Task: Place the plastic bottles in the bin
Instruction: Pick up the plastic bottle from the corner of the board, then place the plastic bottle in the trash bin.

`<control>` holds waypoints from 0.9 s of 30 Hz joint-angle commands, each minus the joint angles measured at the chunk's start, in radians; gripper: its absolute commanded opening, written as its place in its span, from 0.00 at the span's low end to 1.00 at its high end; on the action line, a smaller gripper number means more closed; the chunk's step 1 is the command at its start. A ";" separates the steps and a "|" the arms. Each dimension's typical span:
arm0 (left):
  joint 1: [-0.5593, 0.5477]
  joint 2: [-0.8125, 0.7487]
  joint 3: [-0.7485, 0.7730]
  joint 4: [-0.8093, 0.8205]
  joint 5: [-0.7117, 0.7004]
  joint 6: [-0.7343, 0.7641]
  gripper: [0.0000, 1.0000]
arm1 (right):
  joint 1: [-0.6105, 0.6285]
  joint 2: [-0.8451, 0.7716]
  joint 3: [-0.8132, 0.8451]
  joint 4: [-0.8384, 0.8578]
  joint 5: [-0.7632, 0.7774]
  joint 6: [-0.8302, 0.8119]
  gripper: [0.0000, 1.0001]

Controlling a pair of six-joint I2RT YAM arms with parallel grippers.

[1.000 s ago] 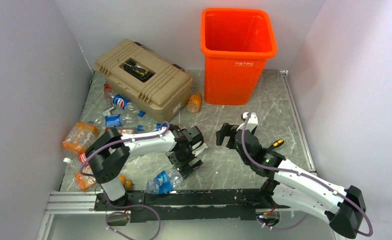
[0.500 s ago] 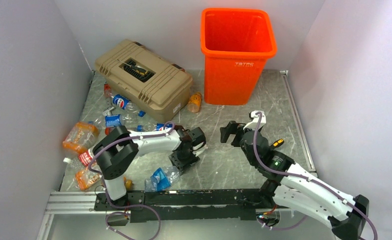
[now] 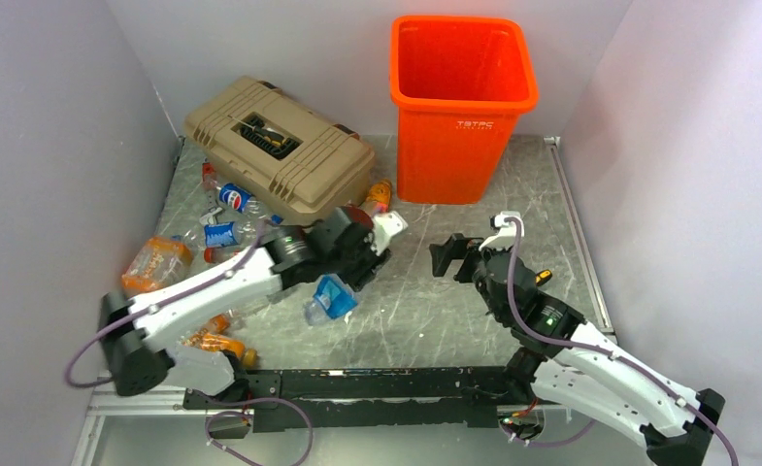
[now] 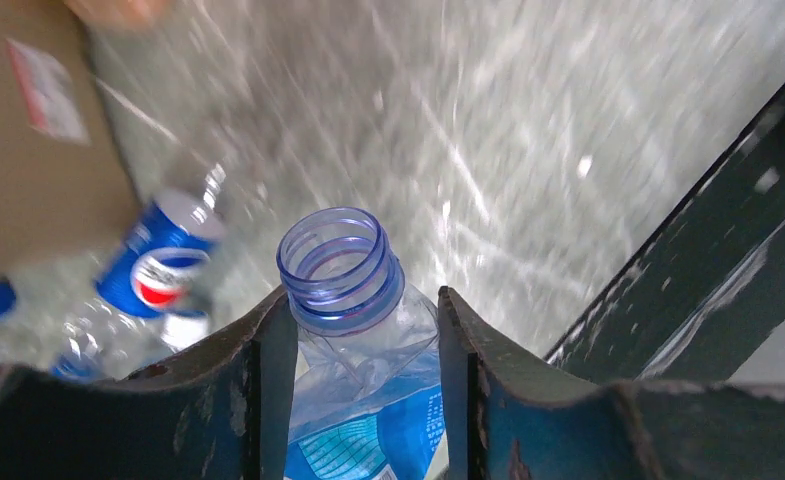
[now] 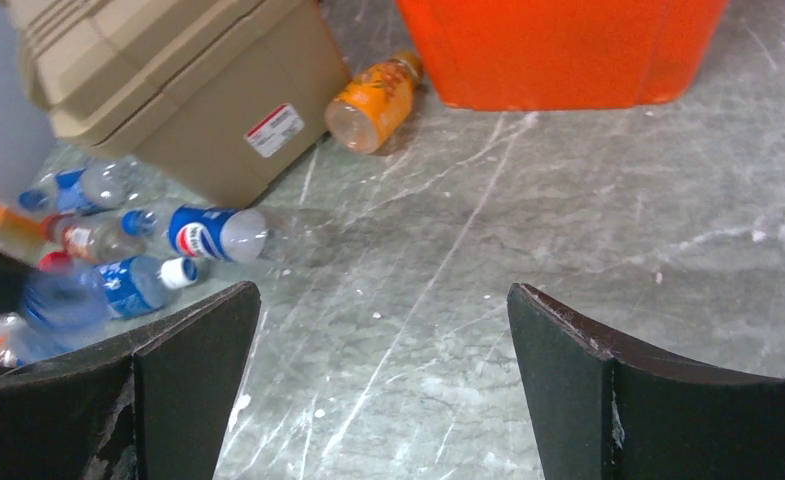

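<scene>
Left gripper [image 4: 363,298] clamps a capless blue-labelled bottle [image 4: 340,262], lower half cut off in the wrist view. Right gripper [image 5: 383,300] wide, empty. Bin [image 3: 462,136] upright at far wall (loose bottles [image 5: 218,233] by the toolbox [image 5: 168,90] are blurred).

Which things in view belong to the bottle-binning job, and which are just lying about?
Job in hand:
- orange bin
- blue-label bottle, gripped in the left claw
- Pepsi bottle
- orange bottle
- crushed bottles by the left wall

Just lying about:
- tan toolbox
</scene>
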 commanded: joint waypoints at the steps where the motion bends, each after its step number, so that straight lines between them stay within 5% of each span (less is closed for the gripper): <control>1: 0.026 -0.225 -0.049 0.313 -0.005 0.060 0.00 | 0.000 -0.049 0.048 0.094 -0.182 -0.108 1.00; 8: 0.147 -0.640 -0.461 0.994 0.258 -0.064 0.00 | 0.000 -0.051 0.034 0.241 -0.522 -0.142 0.99; 13: 0.186 -0.694 -0.461 1.017 0.365 -0.169 0.00 | 0.001 0.003 0.056 0.343 -0.736 -0.143 0.98; 18: 0.204 -0.686 -0.341 0.965 0.402 -0.188 0.00 | 0.023 0.052 0.054 0.515 -0.787 -0.147 0.94; 27: 0.205 -0.641 -0.232 0.823 0.287 -0.314 0.00 | 0.164 0.093 0.184 0.477 -0.629 -0.327 0.94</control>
